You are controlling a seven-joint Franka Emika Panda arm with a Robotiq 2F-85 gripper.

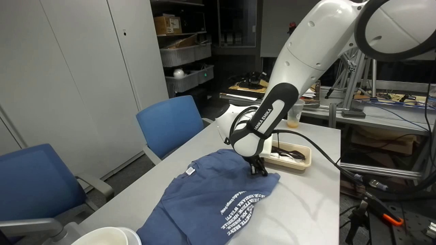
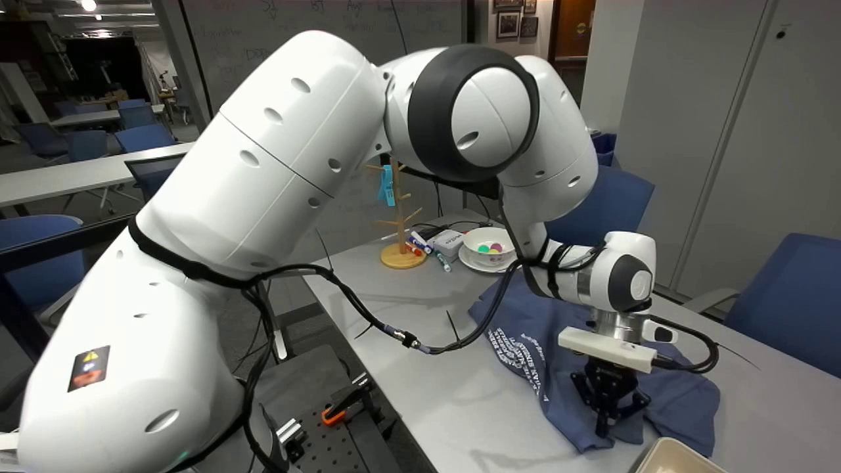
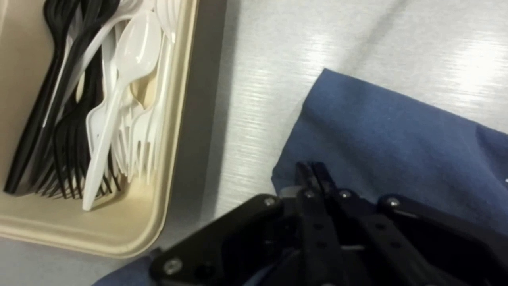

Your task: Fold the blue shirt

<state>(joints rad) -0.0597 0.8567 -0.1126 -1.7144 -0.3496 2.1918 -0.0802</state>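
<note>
The pincer (image 3: 312, 165) has its fingertips together at the blue shirt (image 1: 204, 194); if cloth is caught between, I cannot tell. The shirt lies loosely across the counter (image 1: 296, 207), near the tray (image 3: 137, 222): perhaps partly turned over, but most folding seems left.

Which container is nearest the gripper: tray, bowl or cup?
The beige tray of cutlery, beside the gripper; the bowl and plastic cup stand farther off.
</note>
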